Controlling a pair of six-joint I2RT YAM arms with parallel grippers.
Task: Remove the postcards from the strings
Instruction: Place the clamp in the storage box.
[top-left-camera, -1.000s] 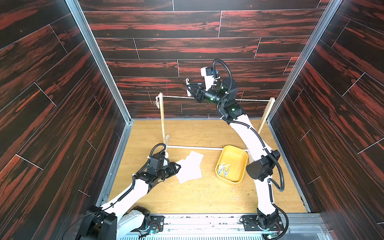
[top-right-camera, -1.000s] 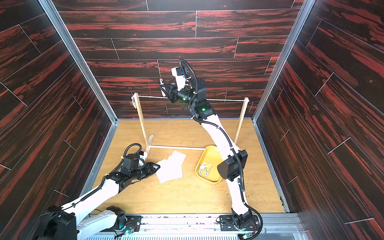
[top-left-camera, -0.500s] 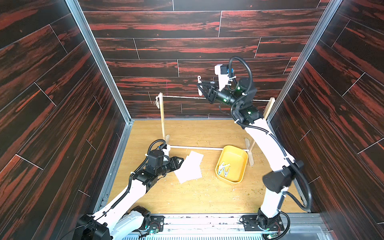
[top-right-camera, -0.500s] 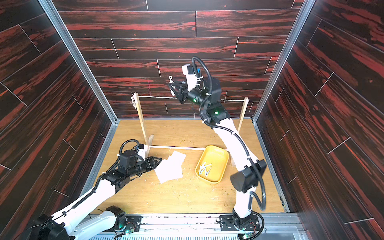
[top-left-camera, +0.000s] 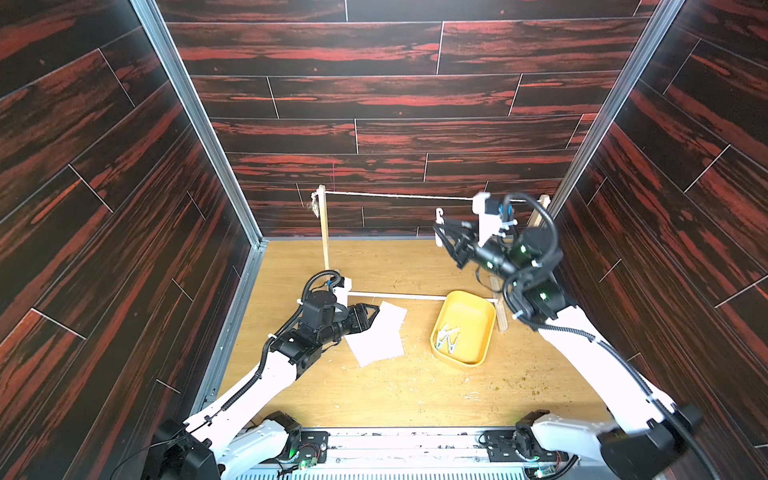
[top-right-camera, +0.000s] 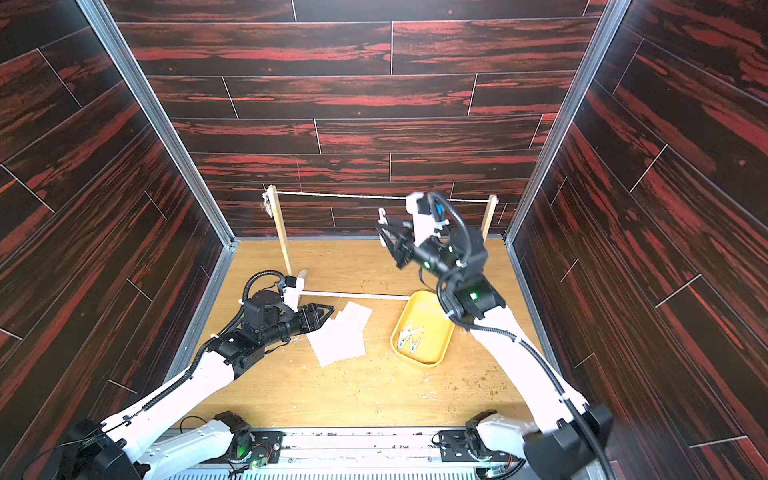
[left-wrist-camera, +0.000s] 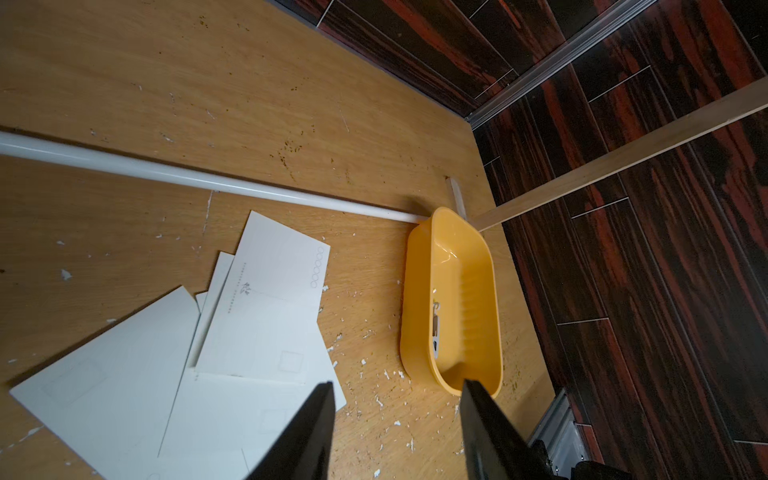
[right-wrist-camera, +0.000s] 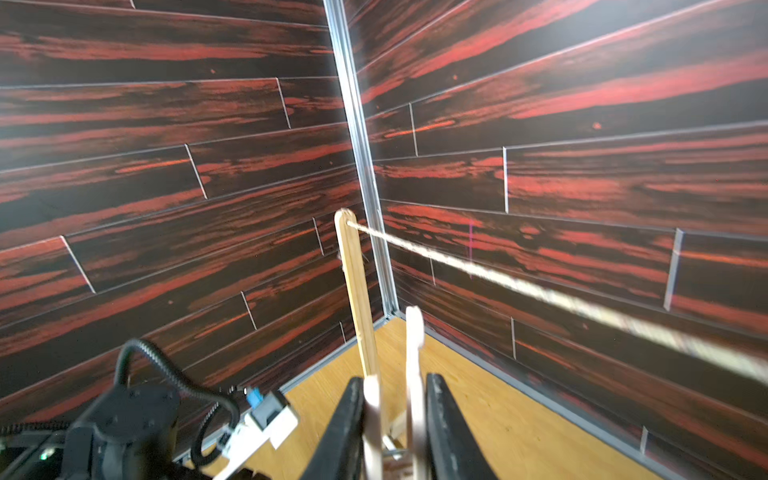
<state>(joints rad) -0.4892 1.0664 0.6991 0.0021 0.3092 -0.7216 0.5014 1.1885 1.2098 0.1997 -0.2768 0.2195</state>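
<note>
Right jaws swung rightward with clothespin (right-wrist-camera: 413, 353) — postcards (top-left-camera: 378, 338) lie at left jaws.

On the table (top-left-camera: 374, 399), the postcards (top-left-camera: 380, 336) are piled, overlapping, in front of the stand's bottom rod (top-left-camera: 395, 296). To their right, at the rod's right end, a tray (top-left-camera: 473, 320) is set, with clothespins (top-left-camera: 448, 337) lying in it. The strings (top-left-camera: 395, 195) are stretched above, between two posts. The left gripper (top-left-camera: 374, 311) is placed just beside the pile's left edge. The right gripper (top-left-camera: 440, 232) is raised below the strings, about midway between the posts, with a clothespin (right-wrist-camera: 413, 374) between its fingers.
</note>
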